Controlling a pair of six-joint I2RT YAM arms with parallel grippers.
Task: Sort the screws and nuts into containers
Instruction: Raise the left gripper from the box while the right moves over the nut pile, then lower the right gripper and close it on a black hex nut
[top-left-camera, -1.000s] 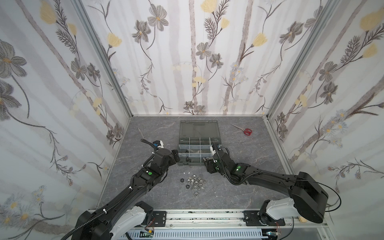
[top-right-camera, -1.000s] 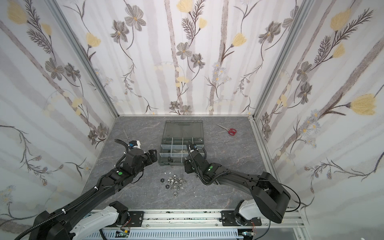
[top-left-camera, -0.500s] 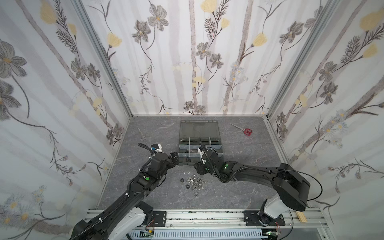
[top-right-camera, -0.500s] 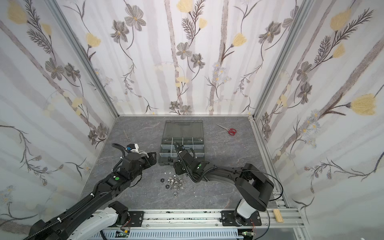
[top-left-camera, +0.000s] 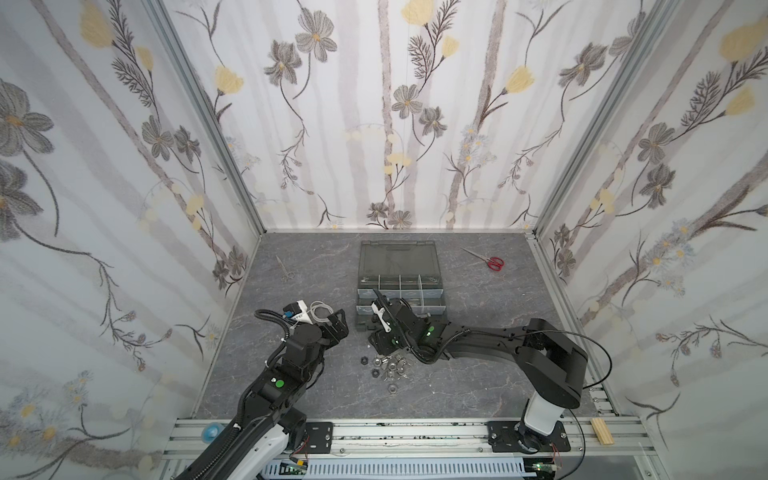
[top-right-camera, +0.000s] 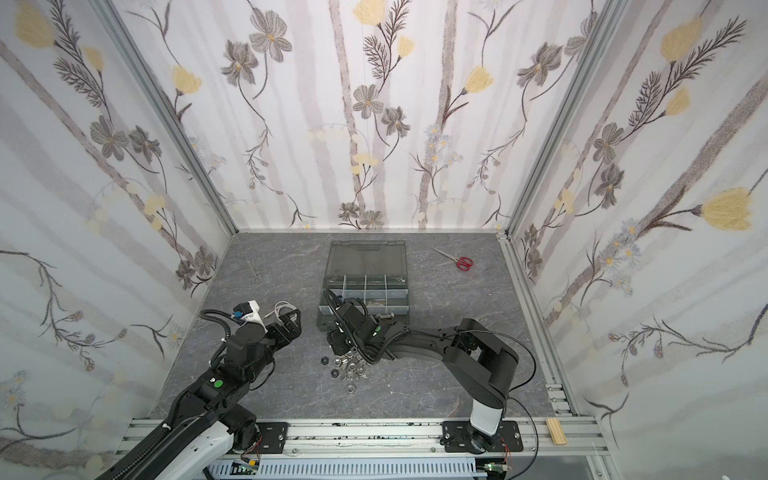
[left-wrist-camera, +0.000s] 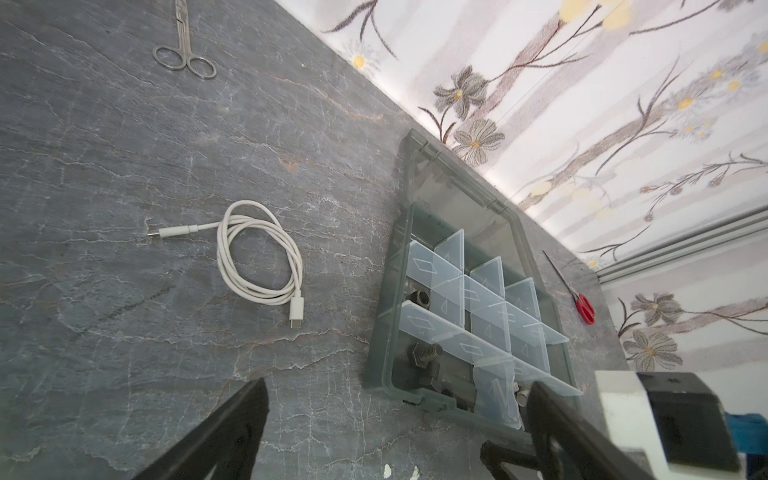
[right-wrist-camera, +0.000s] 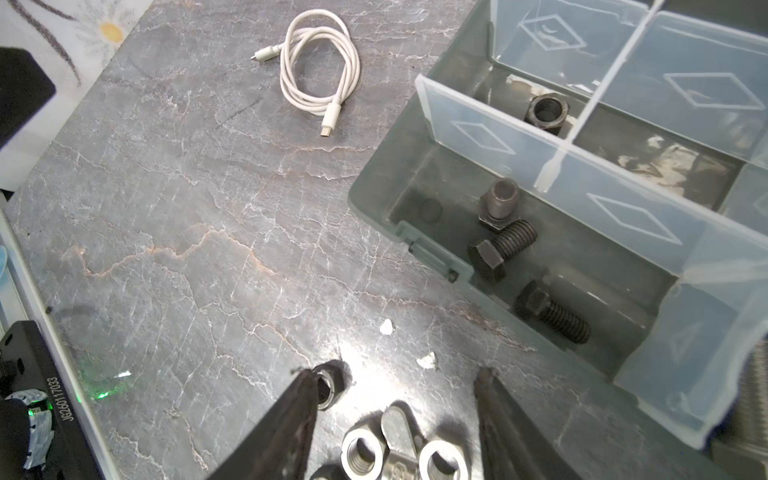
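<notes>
Nuts lie clustered under right gripper, half-open and empty; closing off-centre could flick one away. Left gripper gapes, empty.

bright, even overhead light; soft shadows under the nuts; white glare on the table beside them; both top views bend at the edges.

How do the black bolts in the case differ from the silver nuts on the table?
Colour: the black bolts are dark; the silver nuts are shiny. Shape: the bolts have a hex head and a threaded shaft; the nuts are rings with a threaded hole. Place: the bolts lie inside the case; the nuts lie loose on the table. Both are threaded.
</notes>
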